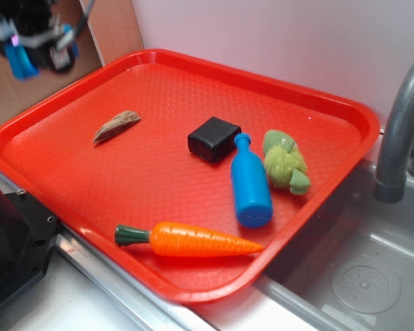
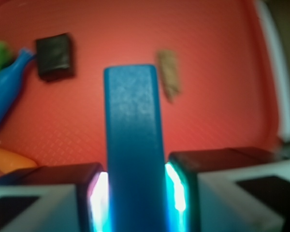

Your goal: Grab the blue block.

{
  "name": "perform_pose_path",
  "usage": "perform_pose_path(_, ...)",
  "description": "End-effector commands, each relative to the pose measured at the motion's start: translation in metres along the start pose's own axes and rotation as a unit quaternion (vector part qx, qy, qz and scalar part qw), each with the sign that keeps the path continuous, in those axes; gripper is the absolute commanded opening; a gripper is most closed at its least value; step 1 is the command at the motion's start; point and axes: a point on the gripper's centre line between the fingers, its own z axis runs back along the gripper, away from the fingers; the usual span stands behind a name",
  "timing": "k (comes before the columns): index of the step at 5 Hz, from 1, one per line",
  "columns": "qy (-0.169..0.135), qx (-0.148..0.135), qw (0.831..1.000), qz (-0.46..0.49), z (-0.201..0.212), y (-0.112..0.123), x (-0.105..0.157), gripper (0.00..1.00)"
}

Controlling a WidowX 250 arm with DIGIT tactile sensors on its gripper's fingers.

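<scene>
The small smooth solid-blue rectangular block [image 2: 134, 145] is pinched between the black gripper [image 2: 135, 186] fingers and held clear above the red plastic tray [image 1: 69, 131], so the grab appears done.

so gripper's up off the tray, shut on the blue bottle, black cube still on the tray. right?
Not the bottle. The wrist view shows the gripper shut on the blue block; the blue bottle lies on the red tray beside the black cube. The rest holds.
</scene>
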Motion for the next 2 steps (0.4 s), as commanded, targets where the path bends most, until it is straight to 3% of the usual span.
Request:
perform_pose_path(1, -0.049, 0.001, 0.998, 0.037, 0.045, -0.018, 0.018, 0.0)
perform_pose_path(2, -0.037, 0.009, 0.999, 0.039, 0.03, -0.012, 0.015, 0.0)
